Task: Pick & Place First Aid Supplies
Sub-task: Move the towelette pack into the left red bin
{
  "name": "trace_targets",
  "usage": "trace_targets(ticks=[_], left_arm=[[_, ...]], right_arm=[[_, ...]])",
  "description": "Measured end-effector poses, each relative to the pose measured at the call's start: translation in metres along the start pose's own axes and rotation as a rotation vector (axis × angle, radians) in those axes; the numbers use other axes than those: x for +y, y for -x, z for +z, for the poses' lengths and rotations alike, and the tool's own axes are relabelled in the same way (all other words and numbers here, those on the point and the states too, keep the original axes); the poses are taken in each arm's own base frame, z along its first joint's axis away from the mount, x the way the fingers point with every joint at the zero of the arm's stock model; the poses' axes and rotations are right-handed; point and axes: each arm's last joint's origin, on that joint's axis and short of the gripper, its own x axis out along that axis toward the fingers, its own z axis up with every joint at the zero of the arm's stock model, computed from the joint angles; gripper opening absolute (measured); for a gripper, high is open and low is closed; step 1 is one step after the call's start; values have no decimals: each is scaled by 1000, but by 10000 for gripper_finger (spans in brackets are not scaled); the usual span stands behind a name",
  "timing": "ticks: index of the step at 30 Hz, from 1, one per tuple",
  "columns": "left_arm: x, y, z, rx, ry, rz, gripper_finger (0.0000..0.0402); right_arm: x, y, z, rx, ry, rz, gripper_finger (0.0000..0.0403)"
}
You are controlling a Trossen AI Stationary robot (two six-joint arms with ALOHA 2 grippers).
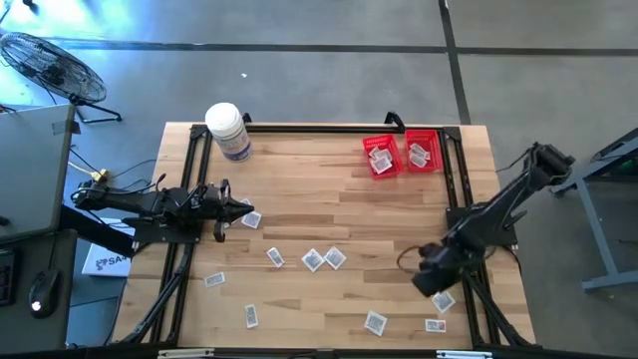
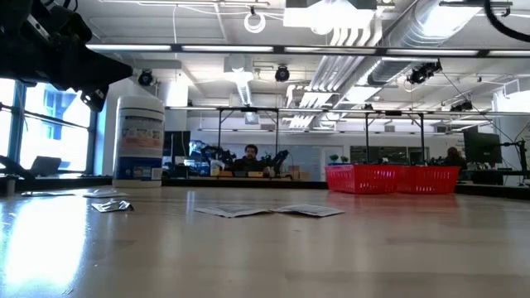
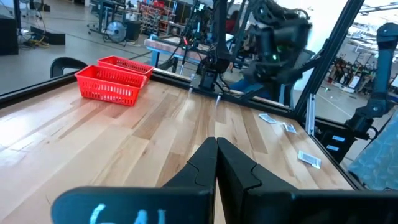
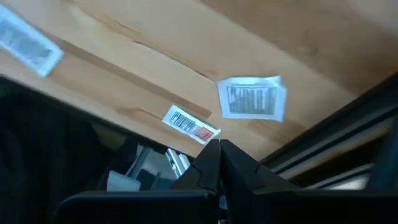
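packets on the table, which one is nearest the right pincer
The packet at the table's right edge, partly tucked under the right pincer. The others lie apart from it, the next being the packet nearer the front edge.

White bottle with purple label (image 1: 227,130) at table's far edge, two red mesh baskets (image 1: 401,155) side by side, floor fan (image 1: 55,70), computer mouse (image 1: 40,292)

Left claw (image 3: 216,163) shut, level; right claw (image 4: 219,163) shut, seemingly empty.

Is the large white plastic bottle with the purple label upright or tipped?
Upright: the bottle stands on its base on the wooden table, cap uppermost.
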Motion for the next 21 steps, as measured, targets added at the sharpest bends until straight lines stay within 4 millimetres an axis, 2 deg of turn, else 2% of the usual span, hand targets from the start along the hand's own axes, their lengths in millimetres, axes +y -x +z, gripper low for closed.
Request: trace_targets(ticks=[8, 17, 21], left_arm=[[0, 0, 0, 0, 0, 0, 1], [0, 0, 0, 0, 0, 0, 1], [0, 0, 0, 0, 0, 0, 1]], right_arm=[[-5, -47, -13, 24, -68, -181, 2], [-5, -70, 1, -39, -41, -285, 1], [-2, -74, 9, -42, -13, -294, 3]])
